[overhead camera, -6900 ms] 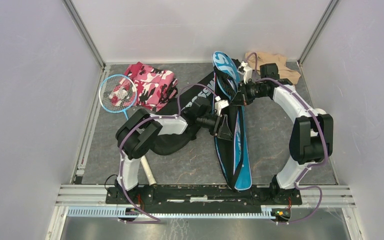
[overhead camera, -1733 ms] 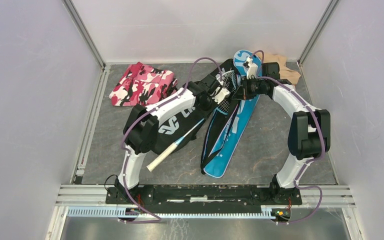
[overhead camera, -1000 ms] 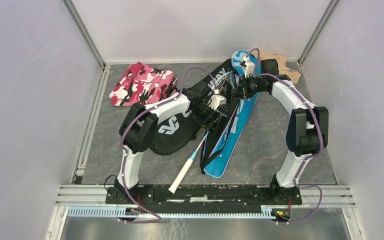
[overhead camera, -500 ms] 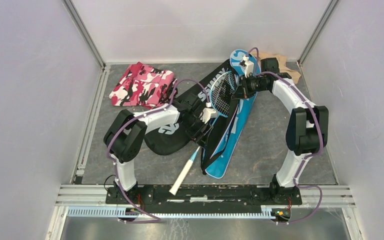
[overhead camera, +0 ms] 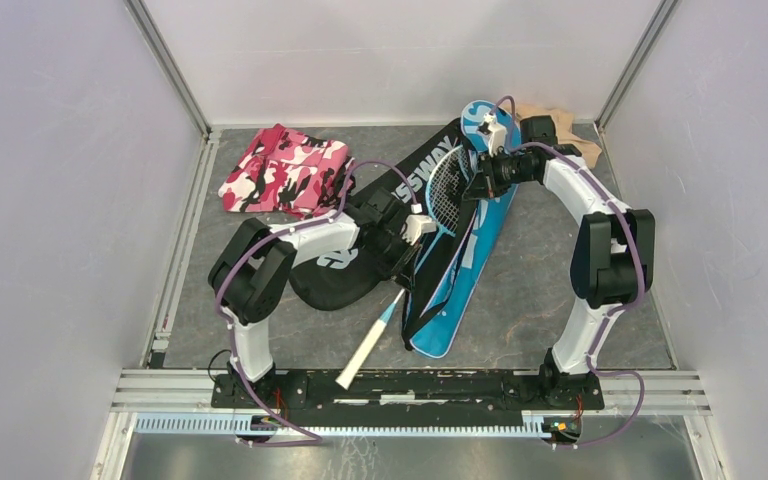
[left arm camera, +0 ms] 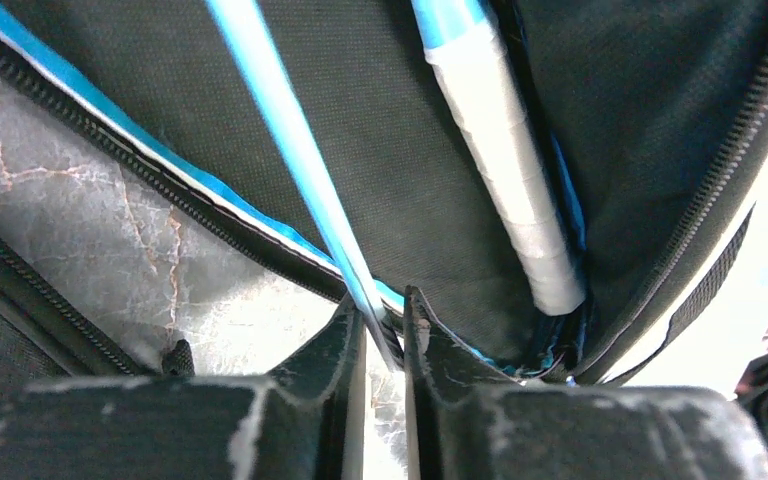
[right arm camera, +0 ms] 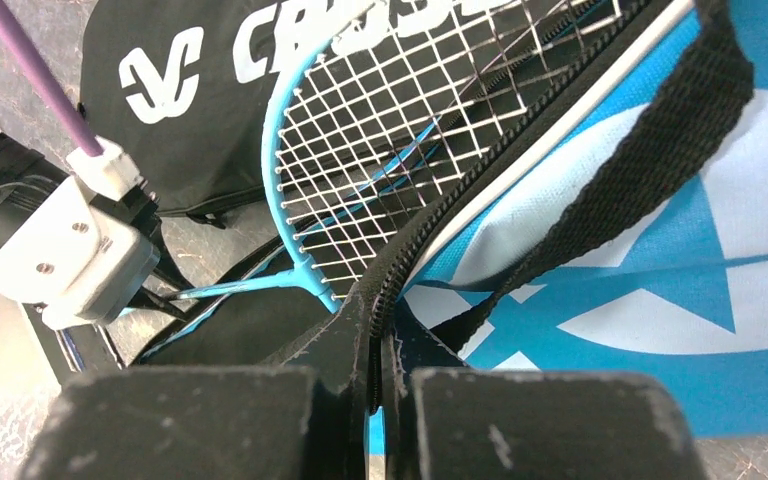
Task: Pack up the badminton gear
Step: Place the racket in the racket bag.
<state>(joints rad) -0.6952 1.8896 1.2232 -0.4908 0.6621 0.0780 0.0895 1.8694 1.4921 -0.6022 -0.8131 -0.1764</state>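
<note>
A blue-framed racket (overhead camera: 447, 190) lies with its head in the open mouth of the blue "SPORT" cover (overhead camera: 450, 320). Its white handle (overhead camera: 357, 362) points toward the near rail. My left gripper (left arm camera: 385, 335) is shut on the thin blue shaft (left arm camera: 280, 130) just outside the cover's zipper edge. A second white-wrapped handle (left arm camera: 505, 180) lies inside the cover's black lining. My right gripper (right arm camera: 378, 350) is shut on the cover's zipper edge (right arm camera: 430, 230), holding it up beside the strings (right arm camera: 410, 110). The black "CROSSWAY" cover (overhead camera: 428, 168) lies to the left, partly under my left arm.
A pink camouflage cloth (overhead camera: 285, 170) lies at the back left. A beige cloth (overhead camera: 568, 138) sits in the back right corner behind my right arm. The blue cover's black strap (right arm camera: 650, 150) runs across its top face. Walls close in three sides.
My left arm has drawn back along the racket's shaft toward the handle, and its jaws have closed on the shaft. The right gripper has kept its hold on the cover's edge.
</note>
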